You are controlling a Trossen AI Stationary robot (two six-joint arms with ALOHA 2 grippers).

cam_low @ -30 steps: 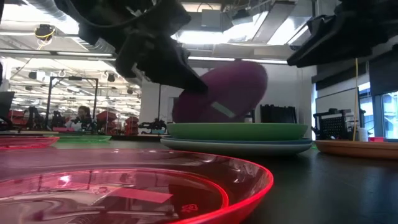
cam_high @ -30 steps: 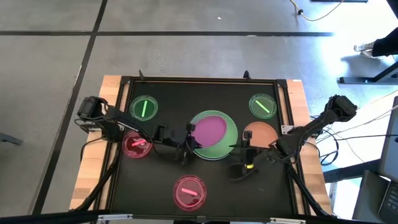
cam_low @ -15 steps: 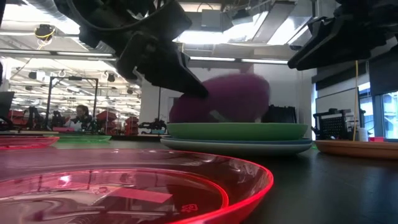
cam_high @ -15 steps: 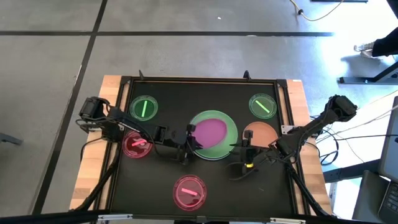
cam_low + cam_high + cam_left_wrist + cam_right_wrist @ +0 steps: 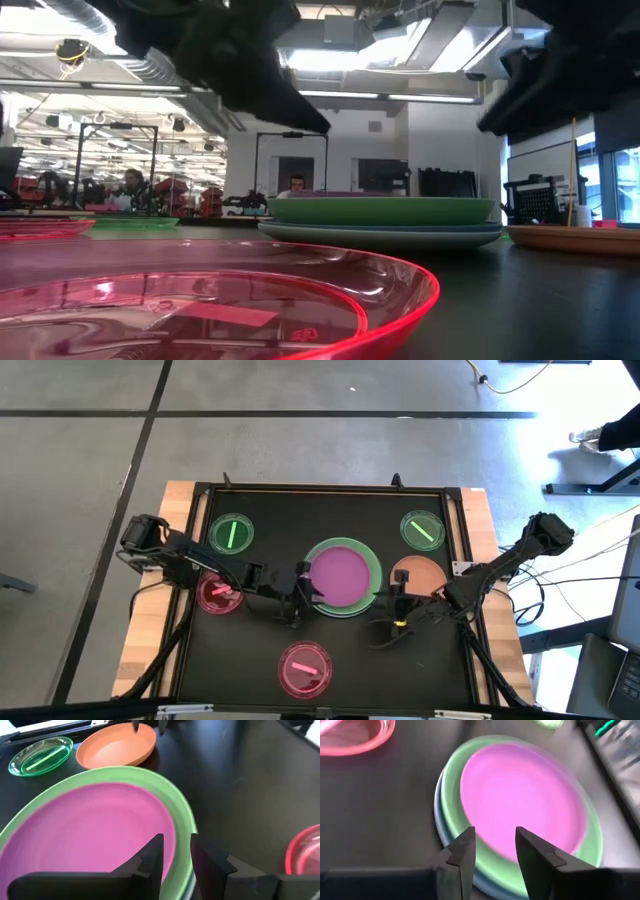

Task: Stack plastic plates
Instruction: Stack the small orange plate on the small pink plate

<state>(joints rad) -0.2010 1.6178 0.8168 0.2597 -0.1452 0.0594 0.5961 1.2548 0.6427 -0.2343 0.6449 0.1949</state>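
Purple plate (image 5: pixel 342 574) lies flat (on green plate (image 5: pixel 372 559)).

A purple plate (image 5: pixel 341 571) lies flat on the green plate (image 5: pixel 372 565), mid-table. An orange plate (image 5: pixel 420 574) sits just right; small translucent plates (image 5: pixel 231 532) lie around

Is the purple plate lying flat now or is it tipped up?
Flat. The purple plate lies level inside the green plate. The left claw beside it holds nothing.

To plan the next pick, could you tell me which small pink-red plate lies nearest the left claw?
The pink-red plate at the front edge; the other lies at the table's left, beside the left forearm.
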